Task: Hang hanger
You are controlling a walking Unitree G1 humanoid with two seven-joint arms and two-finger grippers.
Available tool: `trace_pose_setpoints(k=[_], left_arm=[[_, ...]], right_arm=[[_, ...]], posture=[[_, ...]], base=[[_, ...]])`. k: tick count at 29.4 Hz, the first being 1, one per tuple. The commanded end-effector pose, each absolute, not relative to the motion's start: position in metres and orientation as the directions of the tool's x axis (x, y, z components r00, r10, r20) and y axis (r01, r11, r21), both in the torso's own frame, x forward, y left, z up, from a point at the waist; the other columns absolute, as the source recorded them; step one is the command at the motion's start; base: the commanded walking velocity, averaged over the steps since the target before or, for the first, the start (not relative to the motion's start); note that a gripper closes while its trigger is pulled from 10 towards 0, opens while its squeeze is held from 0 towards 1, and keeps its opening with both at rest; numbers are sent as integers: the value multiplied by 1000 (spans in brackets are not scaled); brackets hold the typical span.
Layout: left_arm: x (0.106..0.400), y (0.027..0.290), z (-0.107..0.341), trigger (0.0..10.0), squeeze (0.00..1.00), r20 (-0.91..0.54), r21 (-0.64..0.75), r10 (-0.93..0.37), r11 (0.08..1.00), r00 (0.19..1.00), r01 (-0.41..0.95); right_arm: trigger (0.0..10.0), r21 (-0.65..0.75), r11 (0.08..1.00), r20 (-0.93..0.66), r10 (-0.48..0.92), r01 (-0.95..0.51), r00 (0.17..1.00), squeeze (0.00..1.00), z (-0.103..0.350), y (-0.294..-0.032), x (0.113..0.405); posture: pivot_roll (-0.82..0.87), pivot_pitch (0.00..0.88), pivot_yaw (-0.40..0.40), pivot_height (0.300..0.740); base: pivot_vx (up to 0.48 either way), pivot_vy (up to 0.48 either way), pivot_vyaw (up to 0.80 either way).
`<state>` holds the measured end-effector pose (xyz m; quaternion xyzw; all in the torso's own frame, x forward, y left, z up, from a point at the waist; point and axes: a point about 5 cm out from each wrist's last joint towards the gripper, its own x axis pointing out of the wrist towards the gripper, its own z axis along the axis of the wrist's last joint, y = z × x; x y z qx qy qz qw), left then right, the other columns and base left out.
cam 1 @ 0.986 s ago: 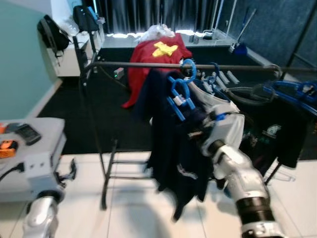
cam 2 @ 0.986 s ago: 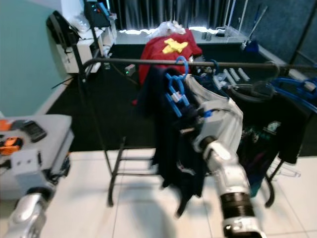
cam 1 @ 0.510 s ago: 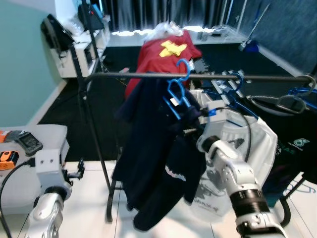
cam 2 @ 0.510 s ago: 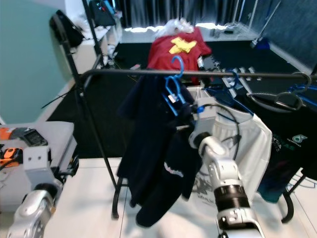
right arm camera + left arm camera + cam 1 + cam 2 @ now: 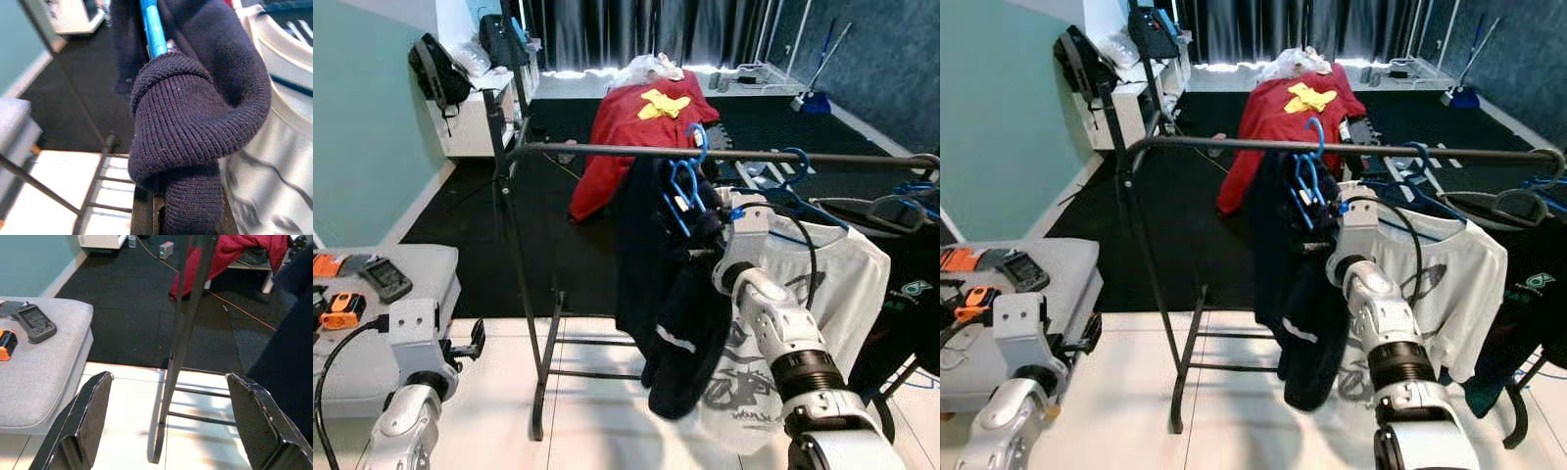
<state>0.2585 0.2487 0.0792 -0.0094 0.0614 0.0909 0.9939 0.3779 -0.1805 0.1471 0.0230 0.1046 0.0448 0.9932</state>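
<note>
the right gripper [image 5: 188, 218] is buried in a ribbed navy sweater [image 5: 680, 284], so its grip cannot be told. the blue plastic hanger [image 5: 687, 176] hooks the metal rail [image 5: 597, 149]. the left gripper [image 5: 166, 431] hangs spread.

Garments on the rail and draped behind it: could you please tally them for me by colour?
navy garment: 1
white T-shirt: 1
black garment: 1
red garment: 1
Total: 4 (a teal edge low on the right is too hidden to count)
</note>
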Motion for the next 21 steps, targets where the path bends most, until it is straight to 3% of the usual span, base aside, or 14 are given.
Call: trace_pose_setpoints(k=[1,10,21], left_arm=[[258,252,77,10000,0,-150,25,177,984,973,-175],[259,252,76,10000,0,-157,44,175,984,972,-170],[255,253,77,10000,0,-150,67,187,982,971,-179]], right_arm=[[10000,28,998,-202,64,-59,977,0,156,-183,385],[10000,23,998,-237,61,-57,970,0,154,-189,390],[10000,40,977,-239,211,-207,948,0,156,-171,393]], posture=[[-97,0,6,740],[-88,0,3,740],[-68,9,7,740]], base=[[0,0,0],[0,0,0],[0,0,0]])
